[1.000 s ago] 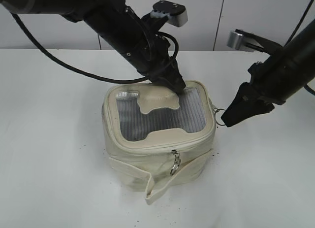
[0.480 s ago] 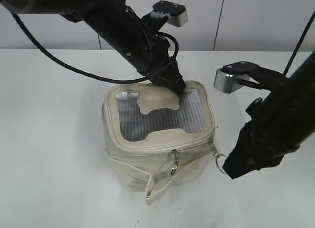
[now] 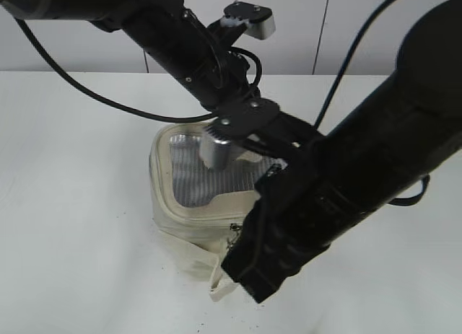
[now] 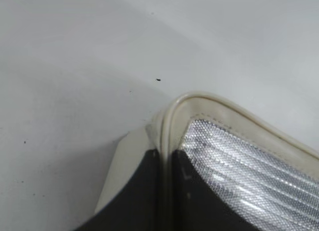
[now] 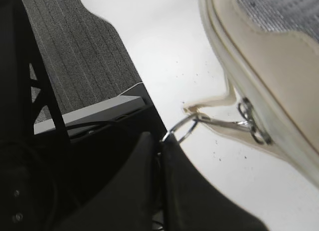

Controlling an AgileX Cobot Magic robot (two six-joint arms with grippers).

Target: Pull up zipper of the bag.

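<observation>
Bag (image 3: 189, 204) of cream fabric stands on the white table (image 3: 72, 204), with its grey mesh top panel (image 3: 189, 177) closed by the zipper (image 5: 234, 76) along the rim; what is inside is hidden. The left gripper (image 4: 164, 191) has its fingers clamped together on the rim of the bag at one rounded corner, and the right gripper (image 5: 160, 146) is pinched closed on the silver ring (image 5: 180, 128) of a zipper pull (image 5: 234, 123), stretched out from the bag's side. Behind the table is a pale panelled wall (image 3: 375, 24).
</observation>
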